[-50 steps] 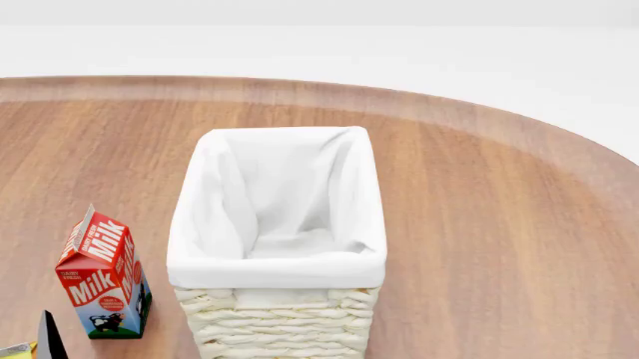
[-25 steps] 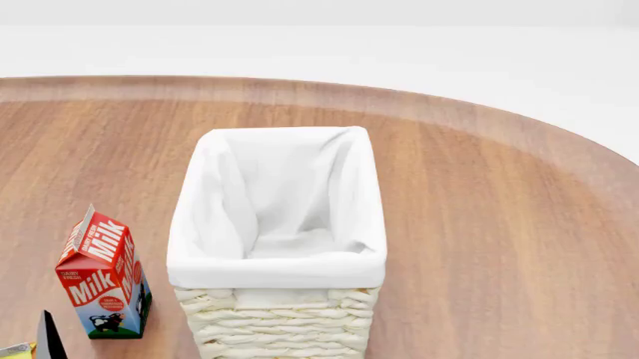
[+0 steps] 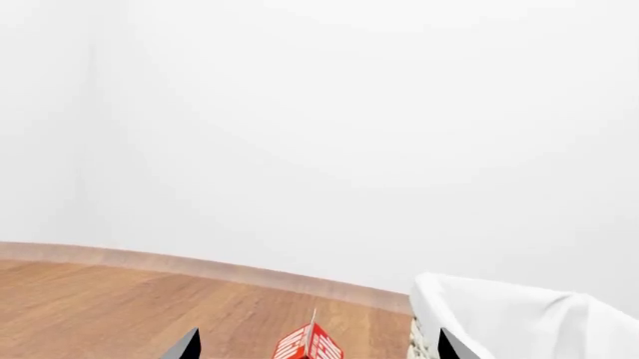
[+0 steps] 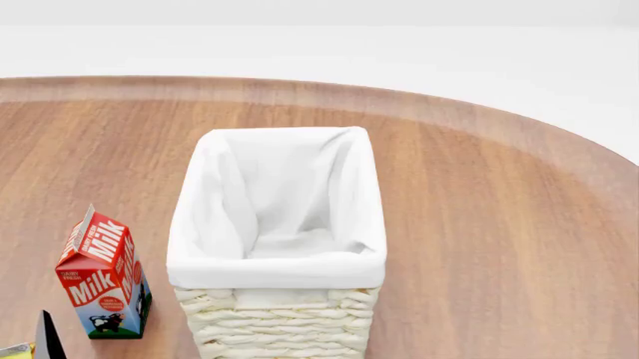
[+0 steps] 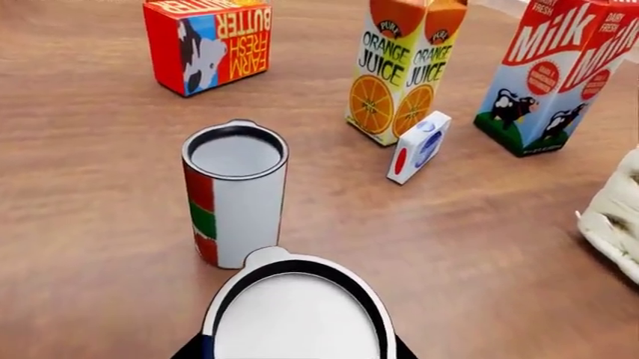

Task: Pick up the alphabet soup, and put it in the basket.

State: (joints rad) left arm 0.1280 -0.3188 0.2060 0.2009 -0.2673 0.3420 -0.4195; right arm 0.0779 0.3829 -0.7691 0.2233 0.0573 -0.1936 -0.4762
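The alphabet soup can [image 5: 298, 318], with a white lid, black rim and blue side, sits between the fingers of my right gripper [image 5: 296, 350], which is shut on it; only slivers of the dark fingers show beside it. The right gripper is out of the head view. The cream-white wicker basket [image 4: 280, 321] with its white cloth lining stands at the middle of the wooden table; its corner shows in the right wrist view [image 5: 614, 217] and left wrist view [image 3: 519, 318]. My left gripper [image 3: 316, 350] is open and empty, short of the milk carton [image 3: 310, 345].
A second can [image 5: 235, 194] with red and green stripes stands just beyond the held one. Behind it are a butter box [image 5: 209, 41], an orange juice carton [image 5: 405, 67], a small white box [image 5: 420, 148] and the milk carton [image 5: 554, 75], which stands left of the basket [image 4: 102, 277].
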